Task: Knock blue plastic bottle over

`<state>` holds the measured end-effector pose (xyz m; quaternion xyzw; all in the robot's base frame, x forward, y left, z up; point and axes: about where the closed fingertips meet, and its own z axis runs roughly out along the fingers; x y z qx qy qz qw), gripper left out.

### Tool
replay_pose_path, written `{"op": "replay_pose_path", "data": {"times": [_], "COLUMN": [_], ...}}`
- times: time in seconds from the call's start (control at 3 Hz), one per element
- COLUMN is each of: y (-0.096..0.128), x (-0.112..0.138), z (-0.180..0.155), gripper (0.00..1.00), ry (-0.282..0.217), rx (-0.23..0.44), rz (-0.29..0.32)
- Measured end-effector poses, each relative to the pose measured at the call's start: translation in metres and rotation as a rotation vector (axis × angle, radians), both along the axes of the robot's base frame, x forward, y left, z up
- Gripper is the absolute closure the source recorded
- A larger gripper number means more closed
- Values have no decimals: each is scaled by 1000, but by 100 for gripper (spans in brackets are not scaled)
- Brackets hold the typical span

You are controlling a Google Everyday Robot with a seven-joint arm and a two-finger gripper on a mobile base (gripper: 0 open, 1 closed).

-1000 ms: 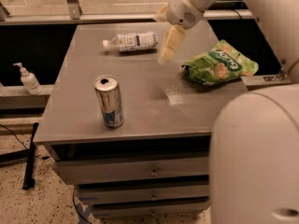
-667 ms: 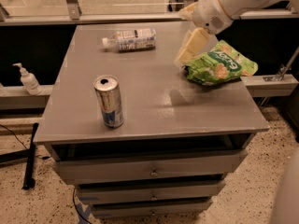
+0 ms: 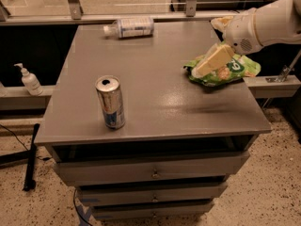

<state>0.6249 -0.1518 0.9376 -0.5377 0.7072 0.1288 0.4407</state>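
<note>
The blue plastic bottle [image 3: 129, 27] lies on its side at the back of the grey table top [image 3: 155, 93], white cap pointing left, white-blue label facing up. My gripper [image 3: 211, 60] hangs at the right side of the table, just above a green snack bag [image 3: 230, 72]. It is well to the right of the bottle and in front of it, not touching it, and it holds nothing that I can see.
A silver-blue drink can [image 3: 110, 101] stands upright near the table's front left. A small white pump bottle [image 3: 29, 79] stands on a ledge off the table's left. Drawers [image 3: 153, 173] sit below the front edge. A window rail [image 3: 141, 17] runs behind the table.
My arm has swung right, away from the bottle, and now sits over the green bag. The bottle lies on its side throughout. The can has not moved.
</note>
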Motion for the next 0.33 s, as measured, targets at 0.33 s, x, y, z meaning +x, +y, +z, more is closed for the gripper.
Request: {"op": "replay_pose_path", "data": {"times": [0.33], "y": [0], "x": [0], "z": [0], "gripper": [0], "ry": [0], "rx": [0], "rz": [0]}}
